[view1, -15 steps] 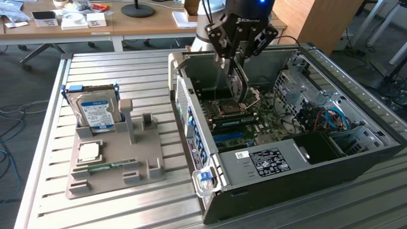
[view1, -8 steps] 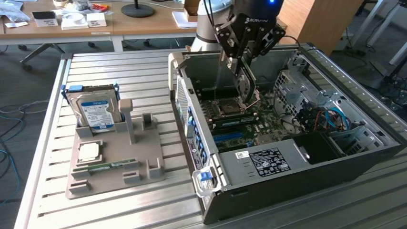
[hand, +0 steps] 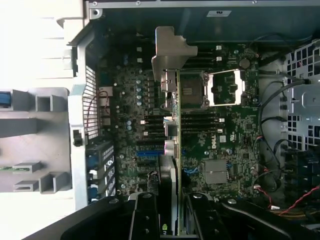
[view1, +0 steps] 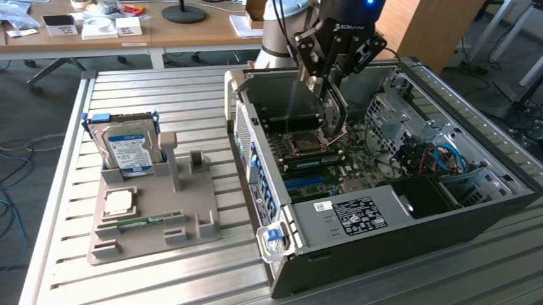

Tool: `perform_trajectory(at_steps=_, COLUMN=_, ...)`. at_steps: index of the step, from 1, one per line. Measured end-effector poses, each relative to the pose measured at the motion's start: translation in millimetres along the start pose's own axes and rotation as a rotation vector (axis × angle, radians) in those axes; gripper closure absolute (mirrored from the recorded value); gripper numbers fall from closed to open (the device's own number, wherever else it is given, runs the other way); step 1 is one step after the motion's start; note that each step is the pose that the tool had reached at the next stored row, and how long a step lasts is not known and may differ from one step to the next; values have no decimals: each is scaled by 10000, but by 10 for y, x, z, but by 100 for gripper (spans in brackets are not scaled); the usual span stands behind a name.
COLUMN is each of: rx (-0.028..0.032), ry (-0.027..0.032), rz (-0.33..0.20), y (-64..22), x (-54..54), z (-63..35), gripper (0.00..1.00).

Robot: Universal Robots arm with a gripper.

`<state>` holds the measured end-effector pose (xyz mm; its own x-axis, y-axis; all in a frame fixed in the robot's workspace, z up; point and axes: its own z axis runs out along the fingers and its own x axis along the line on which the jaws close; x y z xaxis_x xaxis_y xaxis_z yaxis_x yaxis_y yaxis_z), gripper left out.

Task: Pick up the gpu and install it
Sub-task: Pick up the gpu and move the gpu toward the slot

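The slatted metal desk (view1: pixel 152 89) carries everything. On the exterior view's right half, an open computer case (view1: pixel 441 222) lies on its side with its motherboard (view1: pixel 365 165) exposed. On the exterior view's left sits a grey parts holder (view1: pixel 144 235). In it a hard drive (view1: pixel 127 149) with a blue-white label stands upright, a processor chip (view1: pixel 119 202) lies flat, and a green memory stick (view1: pixel 140 222) lies in front of the chip. The holder shows no expansion card, which fits the pickup being done.

The gpu (view1: pixel 329 114) is off the holder and inside the open top of the case. It hangs on edge from the gripper (view1: pixel 327 79), above the board near the open processor socket (view1: pixel 301 143). In the wrist view the card (hand: pixel 176 140) appears as a thin line running across the motherboard (hand: pixel 235 130). Its silver bracket (hand: pixel 170 50) is at the far end, toward the wall of the case.

The gripper (hand: pixel 175 222) is pinching the gpu, with a dark finger (hand: pixel 145 220) pressed against each face at the end away from the bracket.

By my reading the first half of the task is finished and the second half is under way. The card is carried over the board, but it looks raised above it and not seated. The blue expansion slots (view1: pixel 309 184) lie bare, apart from the card and nearer the power supply. Whether the card's lower edge lines up with any slot cannot be told from here.
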<state>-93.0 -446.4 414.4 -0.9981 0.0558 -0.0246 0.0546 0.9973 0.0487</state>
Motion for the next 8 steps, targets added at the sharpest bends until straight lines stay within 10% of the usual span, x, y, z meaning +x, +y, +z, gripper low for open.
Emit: perform_trajectory(at_steps=8, rx=0, ry=0, rz=0, y=9, x=-176, z=6, gripper=73)
